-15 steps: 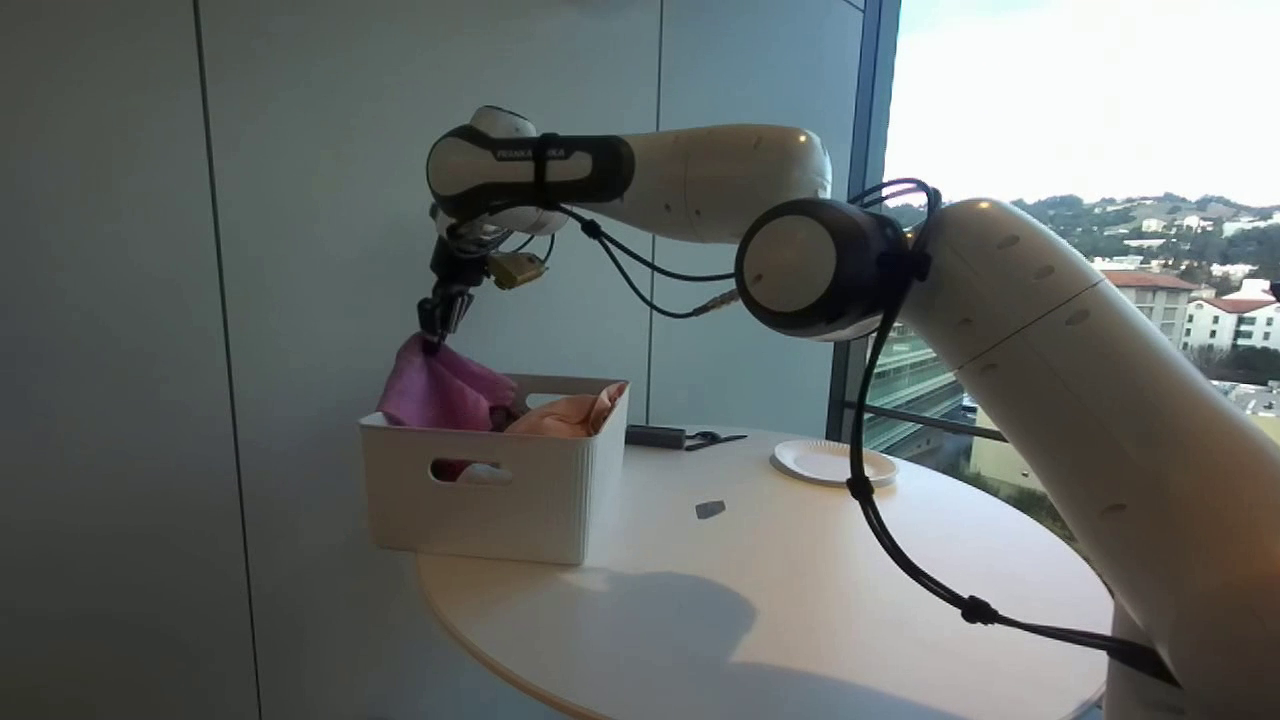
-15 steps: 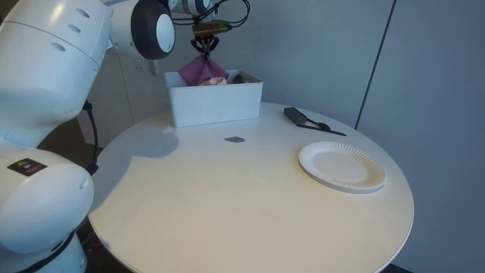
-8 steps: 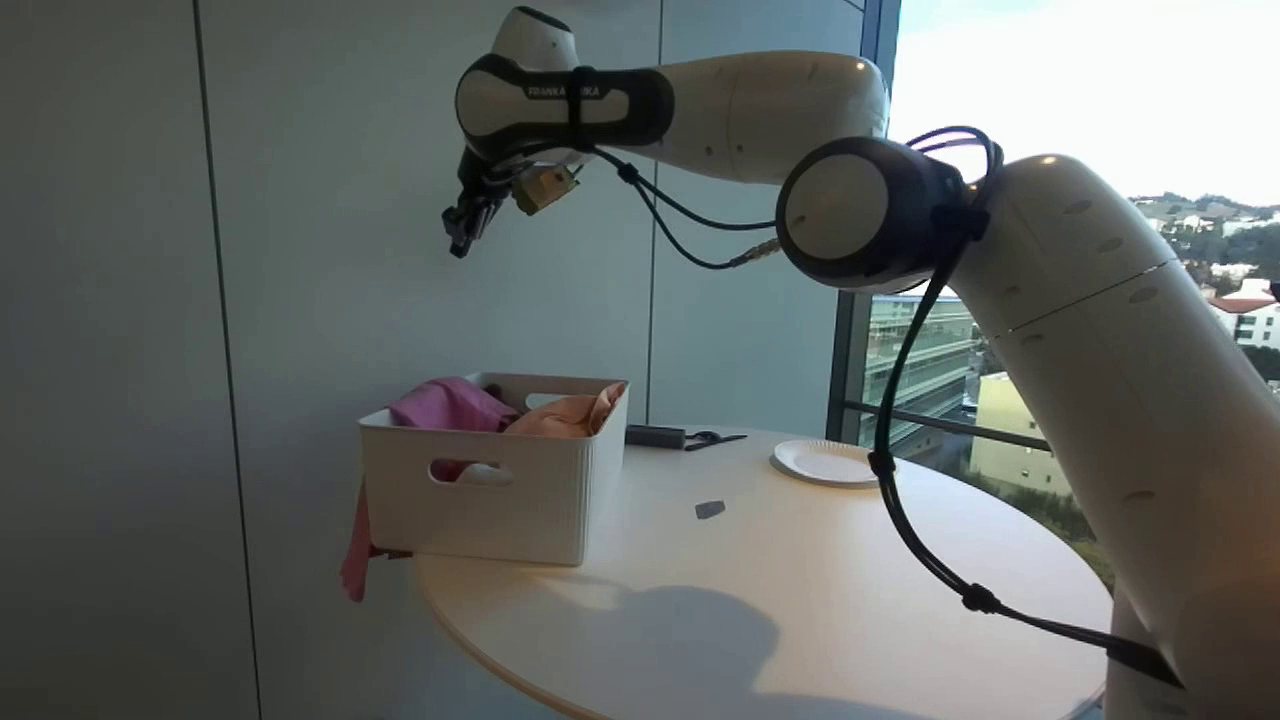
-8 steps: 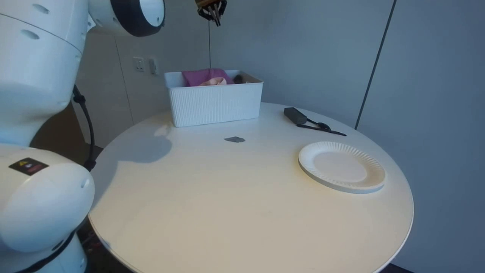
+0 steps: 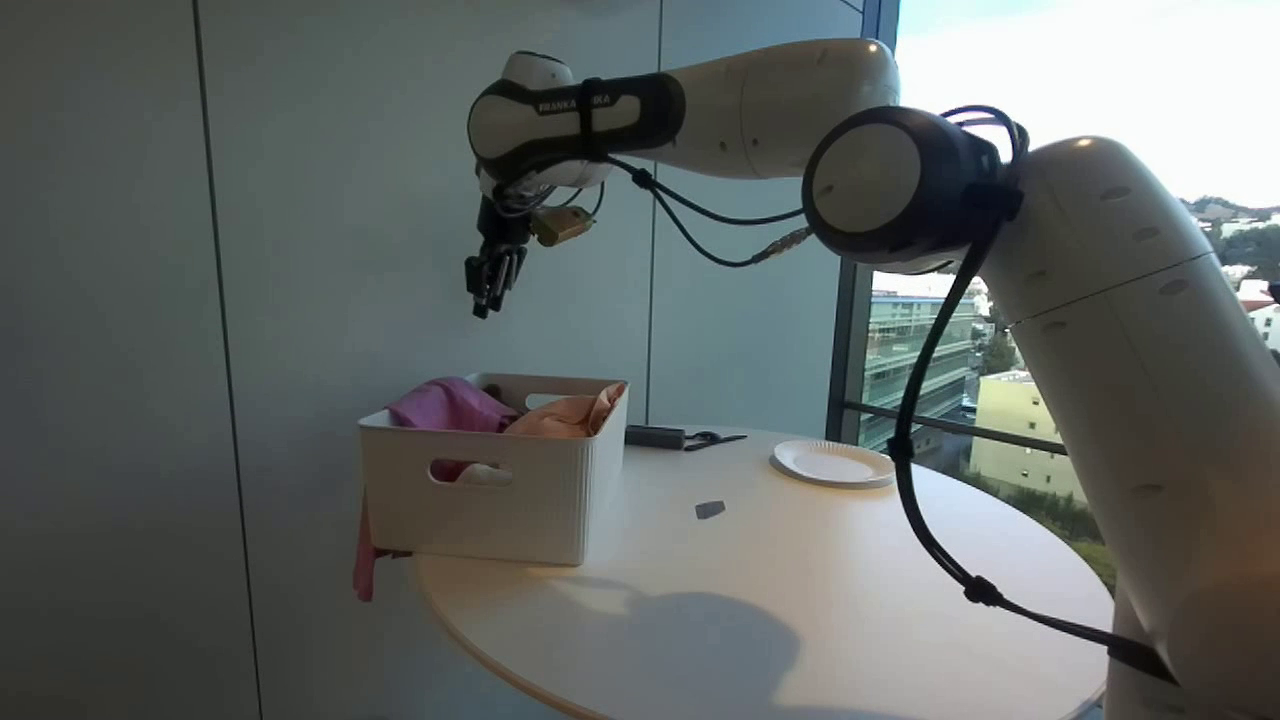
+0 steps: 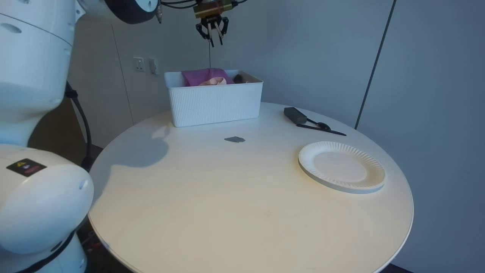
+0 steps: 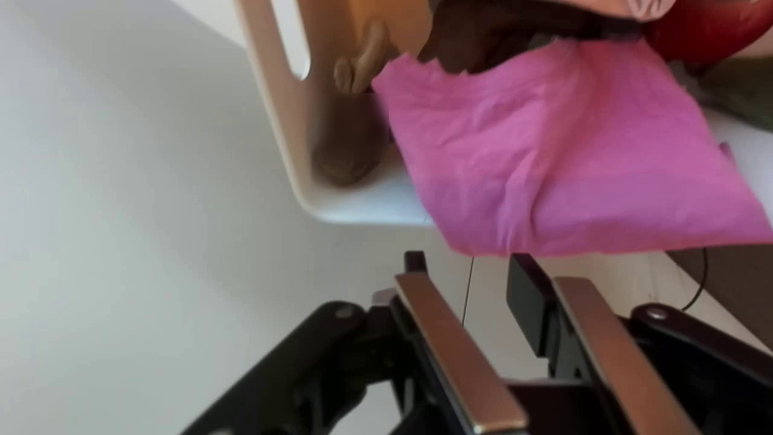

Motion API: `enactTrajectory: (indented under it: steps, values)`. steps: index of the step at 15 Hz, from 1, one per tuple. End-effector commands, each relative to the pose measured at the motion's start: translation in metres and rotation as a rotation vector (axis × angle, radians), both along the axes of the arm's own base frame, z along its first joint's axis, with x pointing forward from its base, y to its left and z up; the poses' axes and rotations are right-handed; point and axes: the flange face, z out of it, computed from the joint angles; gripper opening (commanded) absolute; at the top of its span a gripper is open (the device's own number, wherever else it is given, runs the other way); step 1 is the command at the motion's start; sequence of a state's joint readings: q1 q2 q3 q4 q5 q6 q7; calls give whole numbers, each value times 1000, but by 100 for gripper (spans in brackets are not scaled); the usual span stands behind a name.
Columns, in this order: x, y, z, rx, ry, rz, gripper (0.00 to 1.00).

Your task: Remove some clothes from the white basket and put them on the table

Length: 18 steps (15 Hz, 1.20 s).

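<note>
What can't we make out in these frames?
Hanging strip, upper end: hidden by the basket in an exterior view; whether it joins the pink cloth can't be told.
Orange cloth: cut off by the wrist view's top edge.
Red thing: cut off by the wrist view's right edge.
Brown shape: blurred in the wrist view.

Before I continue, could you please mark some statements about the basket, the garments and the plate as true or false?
1. The fingers stand apart, with nothing between them. True.
2. The orange garment lies in the white basket, beside the pink garment. True.
3. The fingers touch the pink garment. False: they hang clear of it.
4. The plate lies on the table. True.
5. The white basket lies on its side. False: it stands upright.
</note>
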<state>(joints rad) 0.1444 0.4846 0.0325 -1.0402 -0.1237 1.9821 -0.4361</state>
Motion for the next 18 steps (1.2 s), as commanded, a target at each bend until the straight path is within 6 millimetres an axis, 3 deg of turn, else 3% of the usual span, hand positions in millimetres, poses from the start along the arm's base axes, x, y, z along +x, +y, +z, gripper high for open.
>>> enactTrajectory:
  steps: [1,5,10,18]
  values:
    - [2,-3,-40,8,135,-22,72]
    - [17,1,-77,28,187,28,100]
    - [27,13,-106,71,249,107,100]
    - [38,20,-135,25,302,190,100]
